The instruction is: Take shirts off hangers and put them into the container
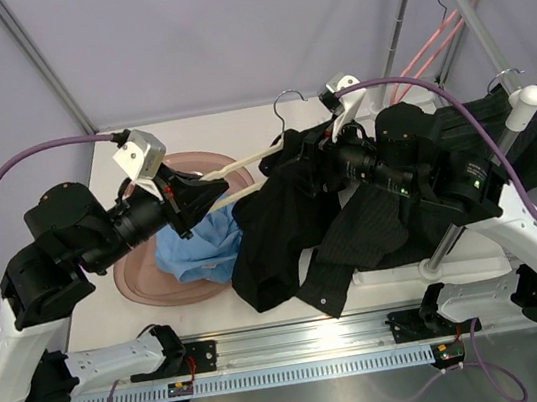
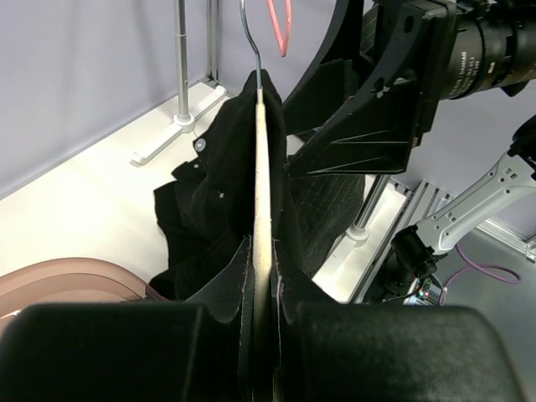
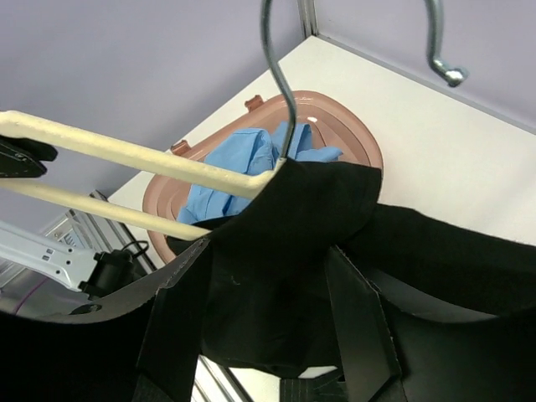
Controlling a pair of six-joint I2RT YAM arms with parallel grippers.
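ok so from the left: the container (image 1: pixel 136 277) sits on the desk (image 1: pixel 208 134) in front of the left arm, and the light blue shirt (image 1: pixel 195 252) is already lying in it. The left tool (image 1: pixel 187 195) hovers high above that, clamped tight on the end of the cream hanger (image 3: pixel 126 152). Going by the left wrist view, no black cloth is pinched in alongside the bar. The hanger sticks out sideways toward the right arm, and its hook (image 3: pixel 280 75) points away from the arms and hangs on nothing. The black shirt (image 1: pixel 274 236) is on the far half of the hanger, and the rest of it droops to the desk, seemingly overlapping the container's right edge. The right tool (image 3: pixel 268 260) is up at the neck of that shirt. Its jaws stand apart with black cloth filling the gap, and honestly I can't tell if it's biting or just straddling.

How I'd do it: left holds the hanger steady and fairly level, and right gets a proper pinch on the collar only, not the bar or hook. Then pull along the hanger's arm rather than straight off, so the shoulder slides clear. The pinstripe shirt (image 1: pixel 385 239) lies right underneath, don't grab that too
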